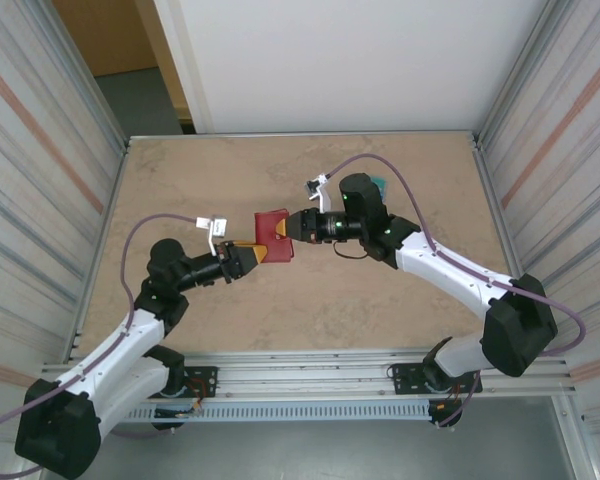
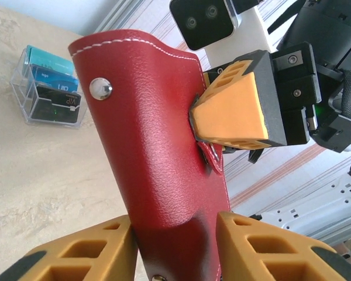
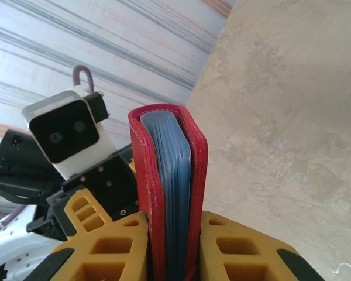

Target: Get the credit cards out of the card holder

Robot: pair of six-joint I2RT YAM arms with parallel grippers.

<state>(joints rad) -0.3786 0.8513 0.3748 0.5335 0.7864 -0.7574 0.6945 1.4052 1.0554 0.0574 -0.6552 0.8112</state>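
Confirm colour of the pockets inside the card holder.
Pale blue-grey pockets, sandwiched in the red card holder. Right wrist view shows it best.

Beige marbled bench under soft, even light. Ribbed grey panels with faint orange stripes wall its left and right sides; a white board stands behind it, brown wood past its far-left corner.

Pretty clearly a robotics lab test cell, not anyone's home: two white-and-black arms bolted to aluminium rails at the edge of a beige stone-look table, boxed in by striped panel walls, with purple cables looping around and a wrist camera on each arm.
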